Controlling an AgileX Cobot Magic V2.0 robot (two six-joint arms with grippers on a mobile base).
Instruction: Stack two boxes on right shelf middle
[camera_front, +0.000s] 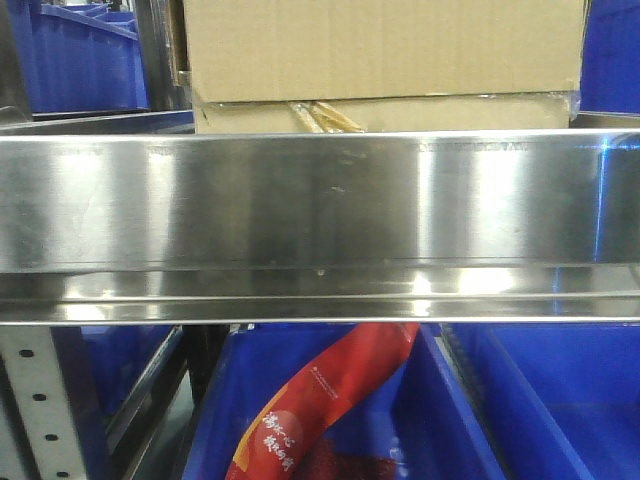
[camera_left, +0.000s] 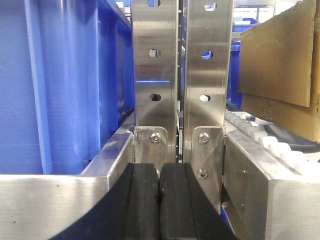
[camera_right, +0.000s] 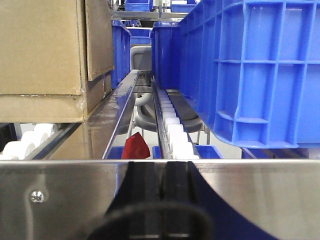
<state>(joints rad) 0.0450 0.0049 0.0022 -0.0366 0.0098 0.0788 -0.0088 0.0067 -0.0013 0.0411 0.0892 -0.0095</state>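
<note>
Front view: one open box of plain brown corrugated cardboard sits on the right shelf (camera_front: 320, 200), behind its tall front lip. The flap hanging over the box's front is large and smooth-faced; the strip of wall below it is shallower, with a crumpled tan tape scrap (camera_front: 325, 117) at its top edge. The shelf lip is brushed stainless steel, shiny, with streaked reflections. Below it, one blue plastic bin (camera_front: 460, 410) holds a glossy red packet (camera_front: 320, 400) printed with white characters. A grey perforated upright (camera_front: 40, 400) stands low on the left.

Left wrist view: left hand (camera_left: 159, 200), black ribbed rubber pads pressed together, holding nothing, facing two perforated steel uprights (camera_left: 182, 65).

Right wrist view: right hand (camera_right: 159, 195), pads likewise together and empty, at the steel lip; white rollers (camera_right: 175, 132) run far along the rail.
</note>
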